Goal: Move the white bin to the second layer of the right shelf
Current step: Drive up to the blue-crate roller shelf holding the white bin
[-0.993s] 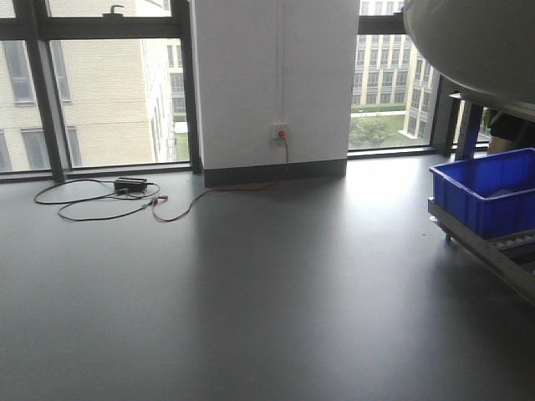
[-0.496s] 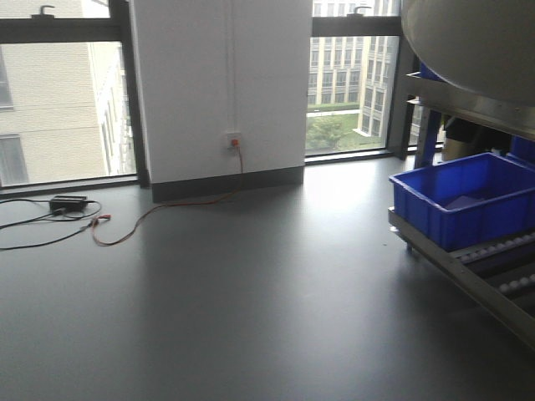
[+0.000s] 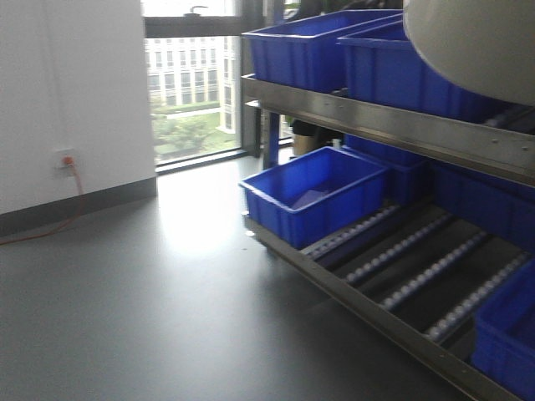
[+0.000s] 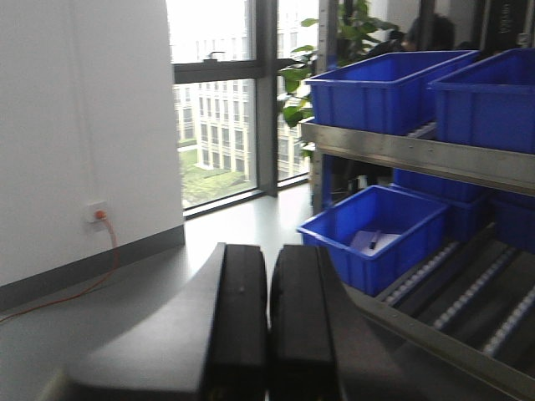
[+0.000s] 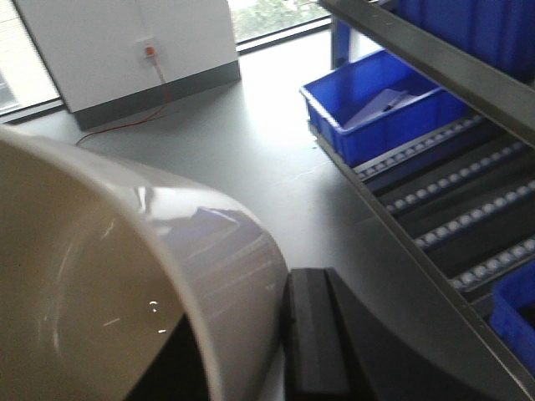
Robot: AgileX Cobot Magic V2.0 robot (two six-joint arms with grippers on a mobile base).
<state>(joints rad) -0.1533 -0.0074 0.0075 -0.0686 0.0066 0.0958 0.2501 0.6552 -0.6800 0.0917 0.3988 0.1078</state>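
While the right gripper (image 5: 272,351) clamps the wall of the white bin (image 5: 109,276), one black finger (image 5: 313,334) lying against the outside, the bin hangs in the upper right corner of the front view, not resting on the steel rack. The rack's upper level, the right shelf second layer (image 3: 376,125), carries blue crates (image 3: 318,46) behind its front bar. Below it, roller rails (image 3: 410,267) hold another blue crate (image 3: 313,196). The left gripper (image 4: 269,259) has its jaws pressed together on nothing, over the grey floor (image 3: 150,292)
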